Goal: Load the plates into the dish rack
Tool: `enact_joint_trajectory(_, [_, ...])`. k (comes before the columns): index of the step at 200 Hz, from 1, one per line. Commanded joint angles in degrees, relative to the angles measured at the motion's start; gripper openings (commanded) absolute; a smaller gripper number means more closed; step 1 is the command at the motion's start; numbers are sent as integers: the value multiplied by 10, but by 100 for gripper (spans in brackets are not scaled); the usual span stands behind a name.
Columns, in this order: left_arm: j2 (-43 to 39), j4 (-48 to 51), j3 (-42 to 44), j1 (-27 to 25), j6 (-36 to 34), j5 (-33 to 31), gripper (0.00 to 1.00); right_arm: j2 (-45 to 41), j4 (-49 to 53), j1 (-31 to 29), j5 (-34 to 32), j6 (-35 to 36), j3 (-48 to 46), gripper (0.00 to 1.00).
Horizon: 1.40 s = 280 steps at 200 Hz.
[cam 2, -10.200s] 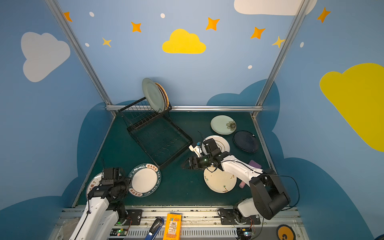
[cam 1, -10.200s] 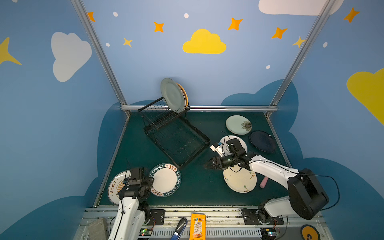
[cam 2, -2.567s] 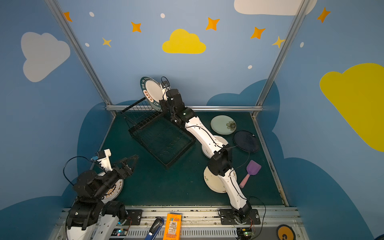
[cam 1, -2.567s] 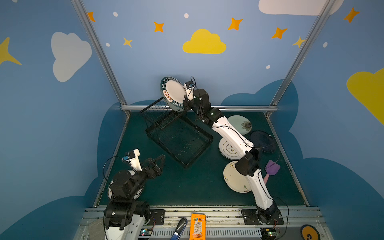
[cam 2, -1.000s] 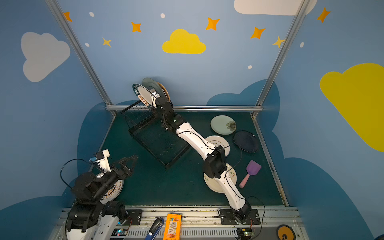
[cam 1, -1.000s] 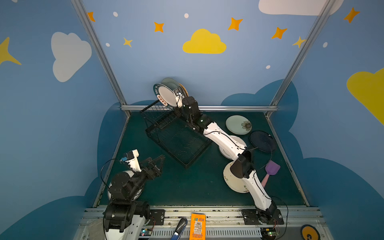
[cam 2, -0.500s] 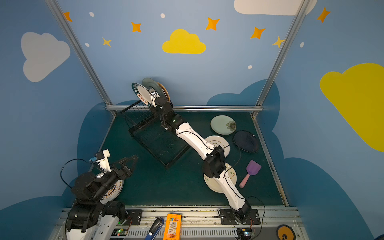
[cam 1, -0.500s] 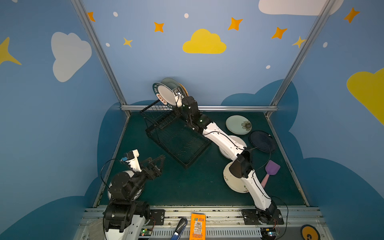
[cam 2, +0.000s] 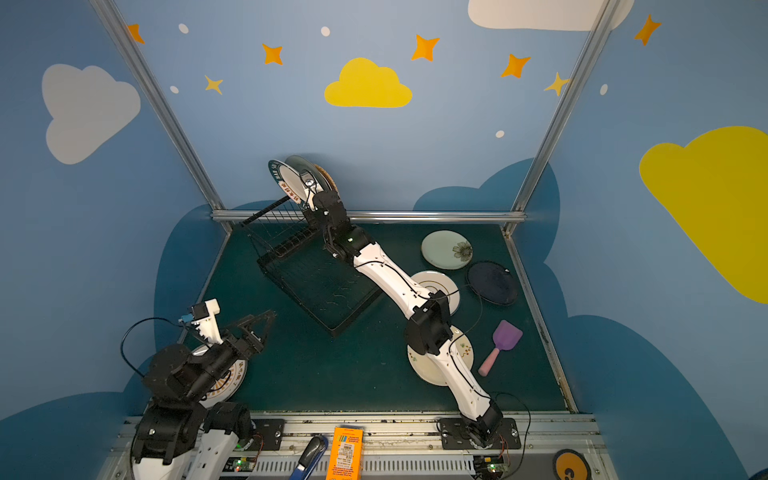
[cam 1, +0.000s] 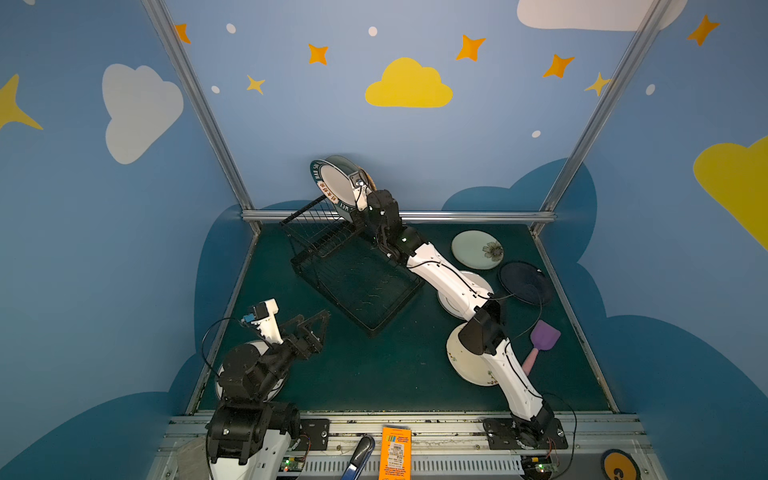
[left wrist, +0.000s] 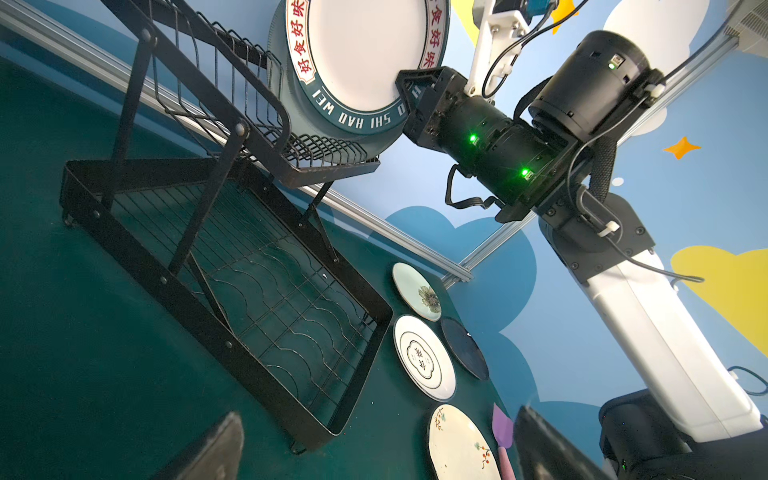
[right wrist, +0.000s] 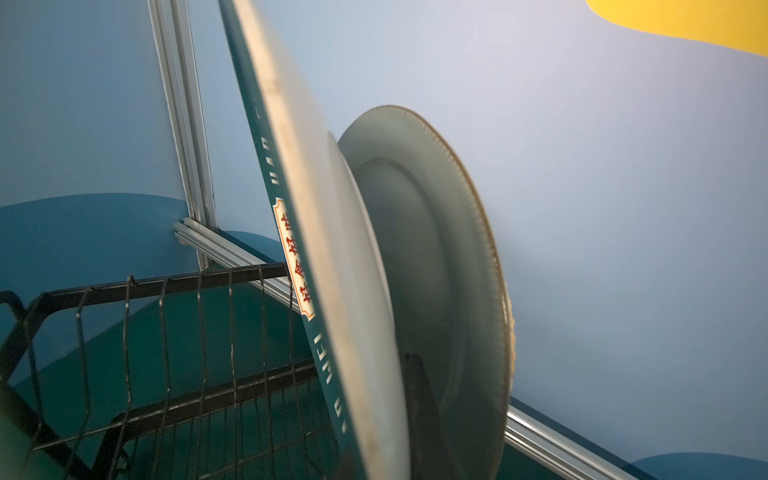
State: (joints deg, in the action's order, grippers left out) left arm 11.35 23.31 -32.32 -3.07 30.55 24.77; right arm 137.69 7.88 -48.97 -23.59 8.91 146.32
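The counter (cam 1: 374,374) carries the dish rack (cam 1: 365,286) near 11 o'clock; at the rack's 12 o'clock end the lettered plate (cam 1: 334,185) stands on edge in the raised basket, face toward 8 o'clock, ahead of the pale green plate (right wrist: 436,270); the right jaws pinch its rim, likely to seat it edgewise in a slot; the left jaws gape empty at 7 o'clock

black wire dish rack (cam 1: 357,286) back-left, most of the rest to its right.
teal lettered-rim round plate (cam 1: 334,185) stands in its raised basket, ribbed pale green plate (right wrist: 436,270) just behind; four flat round plates (cam 1: 473,249) lie right of it, purple plastic spatula (cam 1: 544,336) beside the nearest.
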Motion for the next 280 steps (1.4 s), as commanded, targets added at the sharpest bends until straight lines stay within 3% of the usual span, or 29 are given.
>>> enact_joint_trajectory(1, [-8, -11, 5, -2, 0, 0, 100, 7, -37, 2, -11, -6, 23, 0])
enact_joint_trajectory(280, [-13, -12, 4, -3, 0, 4, 100, 35, -12, 2, -25, -27, 23, 0])
